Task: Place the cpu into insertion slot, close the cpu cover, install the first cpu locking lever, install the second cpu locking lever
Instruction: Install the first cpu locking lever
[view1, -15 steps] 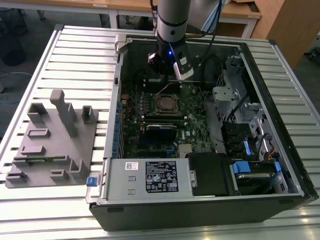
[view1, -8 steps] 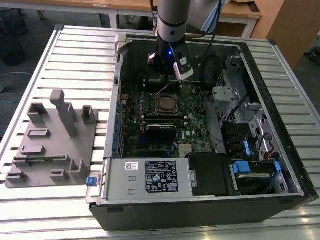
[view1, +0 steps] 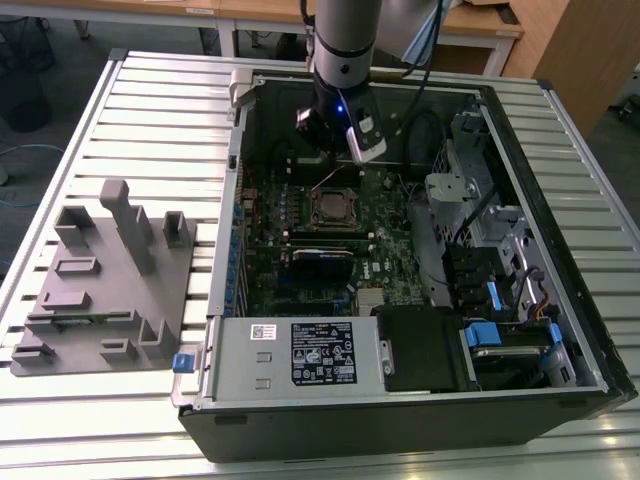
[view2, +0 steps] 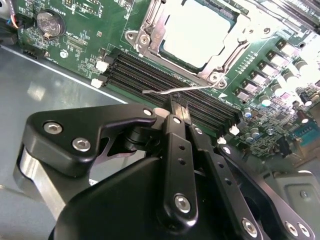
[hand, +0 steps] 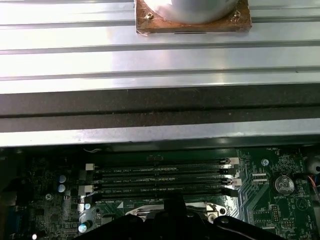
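Ribbed aluminium table (view1: 150, 100) carries an open black case (view1: 400, 440). We see the cpu (view2: 195, 37), flat and dull silver, lying on the green board (view2: 75, 50) beneath the square, windowed steel cover (view2: 150, 32). Our black gripper (view2: 178, 107) has its fingers pressed together, tips right beside a thin wire lever (view2: 160, 91).

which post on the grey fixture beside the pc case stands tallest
The middle post of the three at the back of the grey fixture in the exterior view. It rises well above the shorter posts flanking it on either side.
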